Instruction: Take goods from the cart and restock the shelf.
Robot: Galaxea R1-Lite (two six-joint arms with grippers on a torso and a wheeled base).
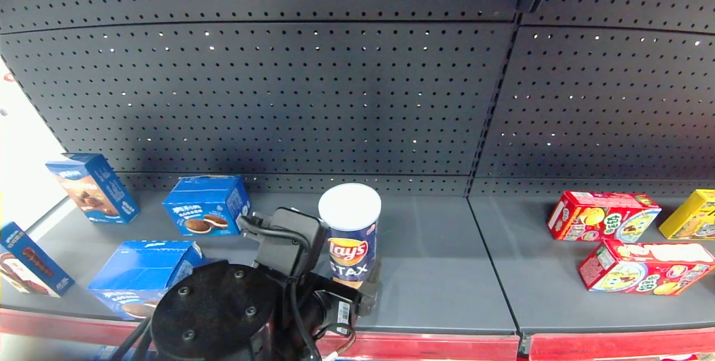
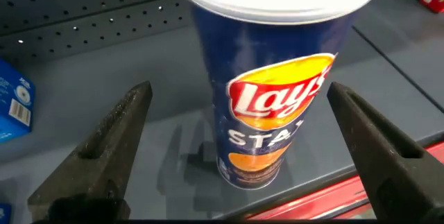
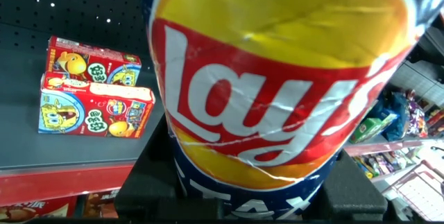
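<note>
The chip can [image 1: 351, 232] stands upright on the shelf [image 1: 441, 271], near its front edge. The left hand [image 2: 239, 96] is spread wide, one finger on either side of that can, neither touching it. A blue cookie box [image 1: 208, 205] lies just left of the can (red snack boxes [image 1: 603, 217] sit well to its right). The right hand [image 3: 253, 186] grips a second chip can [image 3: 277, 78].
</note>
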